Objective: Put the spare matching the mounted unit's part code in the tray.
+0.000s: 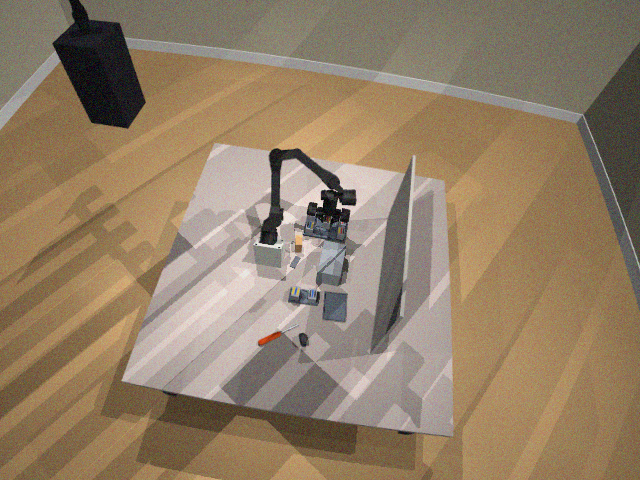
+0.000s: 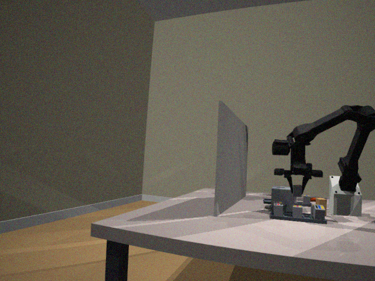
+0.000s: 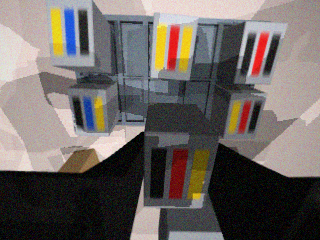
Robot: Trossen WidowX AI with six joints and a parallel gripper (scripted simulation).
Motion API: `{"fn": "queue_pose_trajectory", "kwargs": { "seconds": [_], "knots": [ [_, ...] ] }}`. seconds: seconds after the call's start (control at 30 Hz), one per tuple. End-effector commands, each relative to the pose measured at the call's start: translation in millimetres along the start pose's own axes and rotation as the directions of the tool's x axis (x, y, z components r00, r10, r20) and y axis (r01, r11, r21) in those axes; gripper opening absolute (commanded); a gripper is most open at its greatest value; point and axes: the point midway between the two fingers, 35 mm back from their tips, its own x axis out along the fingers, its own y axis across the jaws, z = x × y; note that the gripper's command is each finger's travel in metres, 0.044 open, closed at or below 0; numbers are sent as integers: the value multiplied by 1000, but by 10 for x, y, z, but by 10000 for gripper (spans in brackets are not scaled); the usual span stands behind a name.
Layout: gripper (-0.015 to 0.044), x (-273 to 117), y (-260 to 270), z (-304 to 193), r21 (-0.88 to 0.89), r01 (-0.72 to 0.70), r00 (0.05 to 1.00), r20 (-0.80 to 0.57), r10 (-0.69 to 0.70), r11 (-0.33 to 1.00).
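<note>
My gripper point(image 1: 327, 219) point(image 2: 297, 192) point(image 3: 171, 138) is shut on a grey spare point(image 2: 297, 189) with black, red and yellow bars and holds it above the near side of the spares rack point(image 1: 324, 238) point(image 2: 298, 219) point(image 3: 134, 45). In the wrist view the rack's other spares show yellow-blue-black point(image 3: 70, 32), black-blue-yellow point(image 3: 89, 114), yellow-red-yellow point(image 3: 172, 47), black-red-black point(image 3: 260, 52) and yellow-red-black point(image 3: 242, 117) bars. The dark tray point(image 1: 334, 306) shows nothing inside. I cannot tell which thing is the mounted unit; its code is not readable.
A grey box point(image 1: 331, 260) point(image 2: 281, 196) stands between rack and tray. A small base point(image 1: 303, 297) with two striped units is left of the tray. A tall upright panel point(image 1: 395, 258) point(image 2: 231, 160) stands right. An orange block point(image 1: 298, 242), a white box point(image 1: 268, 254) and a screwdriver point(image 1: 270, 338) are left.
</note>
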Motion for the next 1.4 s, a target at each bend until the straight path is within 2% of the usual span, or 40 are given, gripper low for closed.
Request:
{"fn": "queue_pose_trajectory", "kwargs": {
  "seconds": [0.0,0.47,0.73,1.37],
  "knots": [
    [0,-32,-4,0,0,0,1000,-1,0,1000],
    [0,-745,15,32,-6,4,1000,1,-4,1000],
    [0,-792,-162,-117,1,10,1000,-8,-10,1000],
    [0,-935,-787,-944,21,25,999,-38,-24,999]
  ]
}}
